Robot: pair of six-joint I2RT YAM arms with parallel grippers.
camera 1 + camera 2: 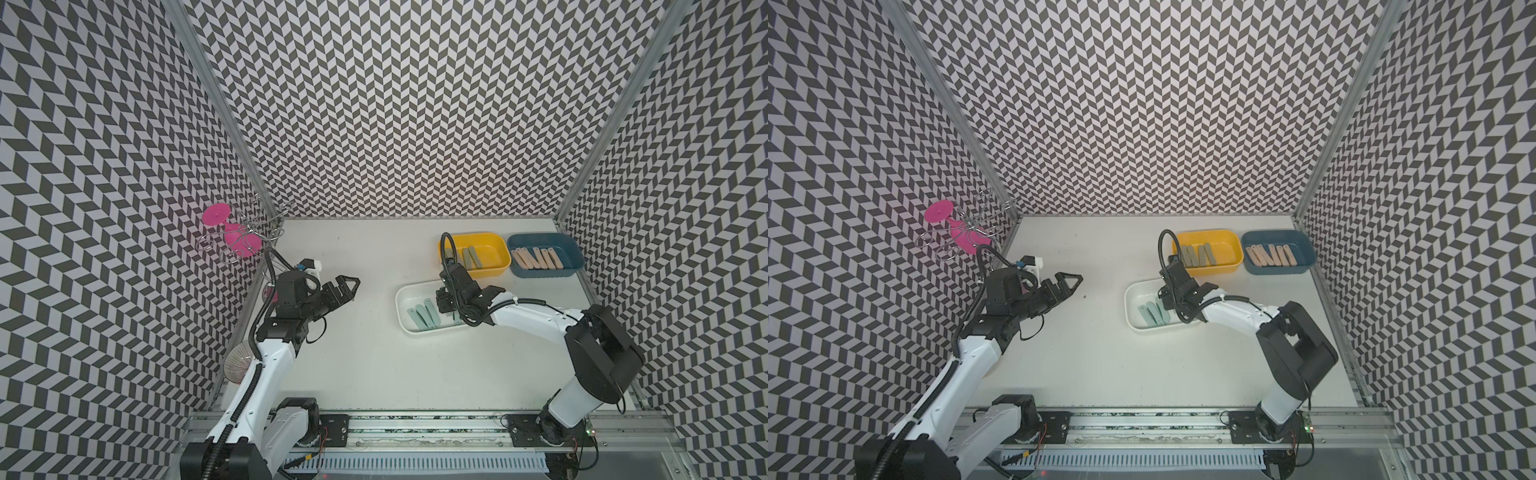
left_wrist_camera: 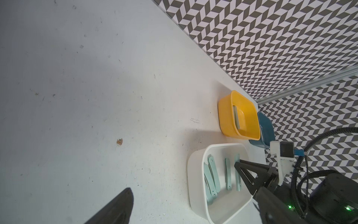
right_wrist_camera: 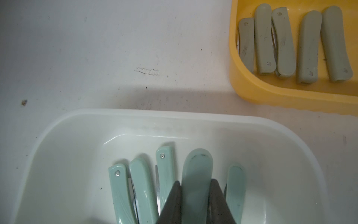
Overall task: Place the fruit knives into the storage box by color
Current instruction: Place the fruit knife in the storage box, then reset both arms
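R end effector (image 3: 195,183): clamped across width of mint fruit knife (image 3: 197,164), inside white bin (image 3: 58,124) beside four more mint knives (image 3: 143,184). Knife prob. light, rigid, glossy, so slippery; pinch narrow edges near mid-length. L end effector (image 1: 347,286): off to side, jaws open.

The left rear box (image 1: 471,236) stood beside the right rear box (image 1: 540,236); the front box (image 1: 400,309) lay before the former. Fruit knives (image 1: 536,258) lay in each.
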